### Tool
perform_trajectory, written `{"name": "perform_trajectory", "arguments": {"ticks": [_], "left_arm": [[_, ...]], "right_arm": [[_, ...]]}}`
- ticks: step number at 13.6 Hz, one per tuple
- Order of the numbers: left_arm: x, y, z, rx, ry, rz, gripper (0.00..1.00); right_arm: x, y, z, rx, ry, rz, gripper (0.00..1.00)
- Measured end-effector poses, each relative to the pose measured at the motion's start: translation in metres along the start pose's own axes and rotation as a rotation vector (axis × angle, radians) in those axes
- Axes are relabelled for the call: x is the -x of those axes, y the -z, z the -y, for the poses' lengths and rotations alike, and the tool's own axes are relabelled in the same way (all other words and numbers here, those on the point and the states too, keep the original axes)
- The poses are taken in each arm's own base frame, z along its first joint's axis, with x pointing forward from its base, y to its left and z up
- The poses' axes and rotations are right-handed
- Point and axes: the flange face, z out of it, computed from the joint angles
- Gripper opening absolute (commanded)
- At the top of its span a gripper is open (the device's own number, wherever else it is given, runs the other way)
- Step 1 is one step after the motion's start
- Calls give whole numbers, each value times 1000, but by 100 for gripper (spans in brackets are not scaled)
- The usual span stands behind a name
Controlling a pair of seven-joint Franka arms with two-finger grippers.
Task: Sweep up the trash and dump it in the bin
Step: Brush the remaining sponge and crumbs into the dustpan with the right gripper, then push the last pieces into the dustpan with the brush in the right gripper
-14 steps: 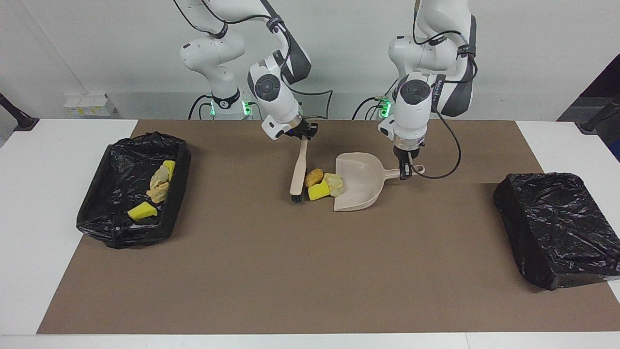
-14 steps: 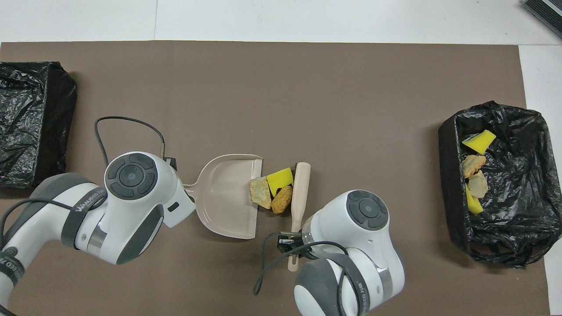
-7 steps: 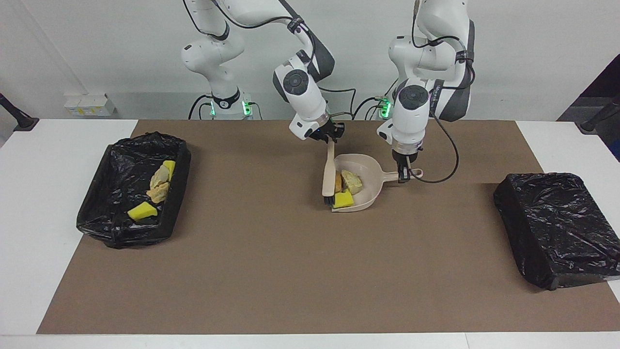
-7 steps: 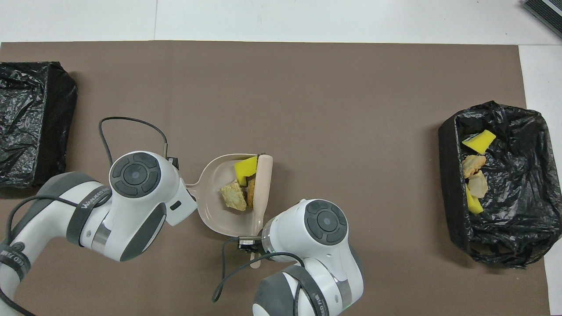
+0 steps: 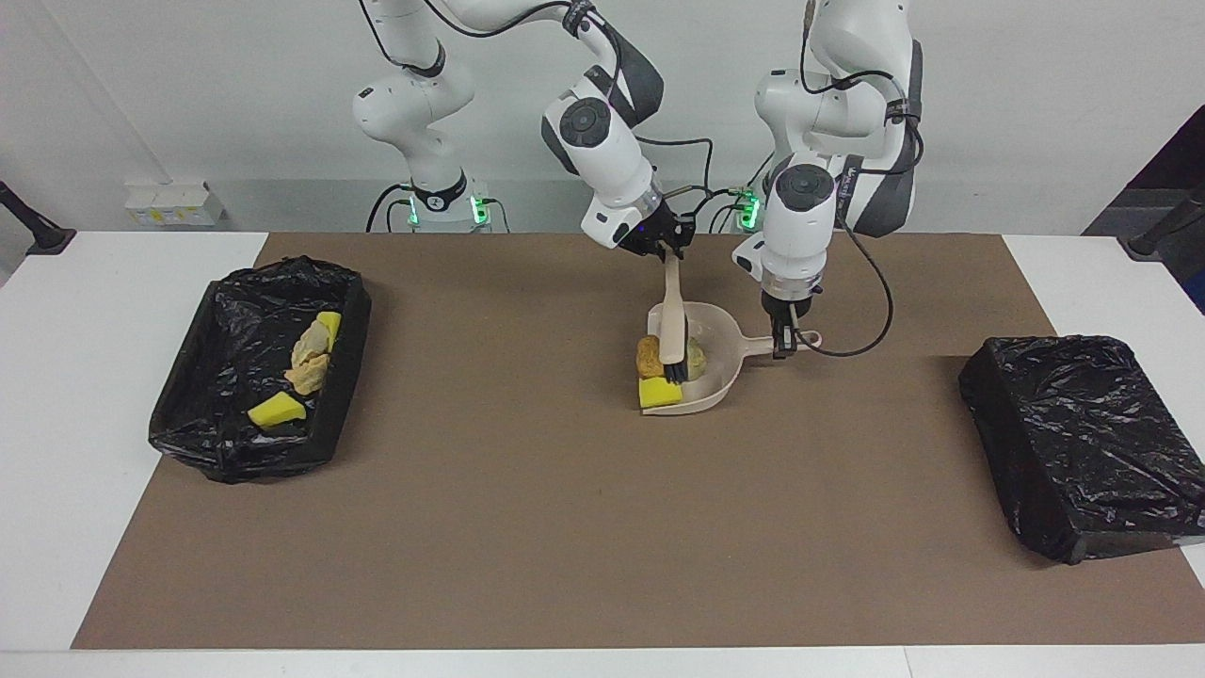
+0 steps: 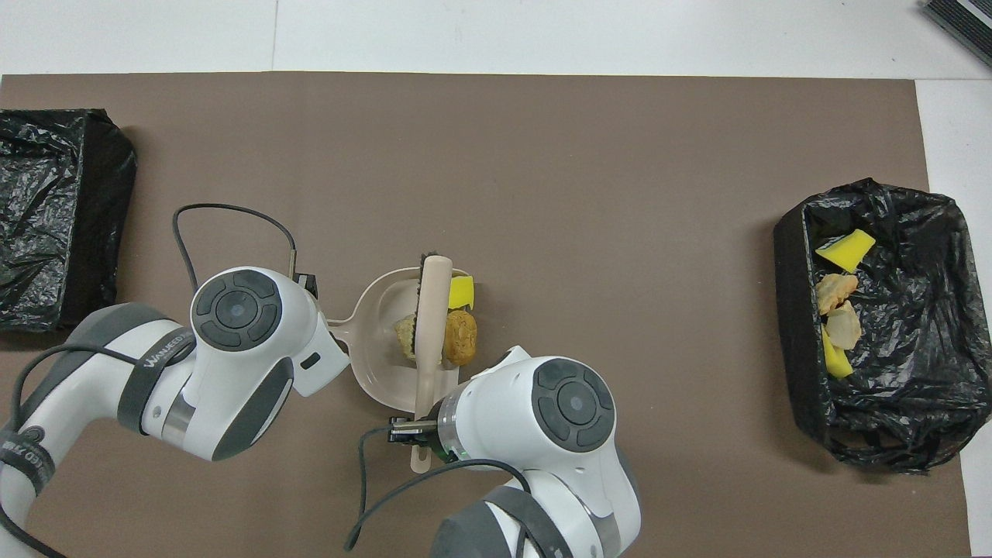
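Brush advanced over dustpan, right gripper clamped; left gripper clamping handle; trash at lip, frame centre; dumping pending.

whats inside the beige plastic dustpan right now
In the beige plastic dustpan: a pale crumbly lump, partly hidden under the beige hand brush. At its open mouth sit a yellow sponge piece and a tan-orange bread-like lump; how far over the lip cannot be seen.

One camera sits high across the brown table mat, facing both robots; another hangs above them, looking steeply down — both share that mat.
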Motion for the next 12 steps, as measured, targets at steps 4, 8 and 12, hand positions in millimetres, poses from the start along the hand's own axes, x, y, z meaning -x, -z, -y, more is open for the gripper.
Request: {"name": "perform_trajectory", "arguments": {"ticks": [4, 8, 12], "left_arm": [[3, -4, 3, -5, 7, -3, 0], [3, -5, 3, -3, 8, -3, 0], [3, -5, 3, -3, 34, -3, 0]], "right_arm": [[11, 25, 10, 11, 27, 53, 0], [21, 66, -7, 174, 107, 61, 0], [1, 77, -77, 359, 118, 112, 0]]}}
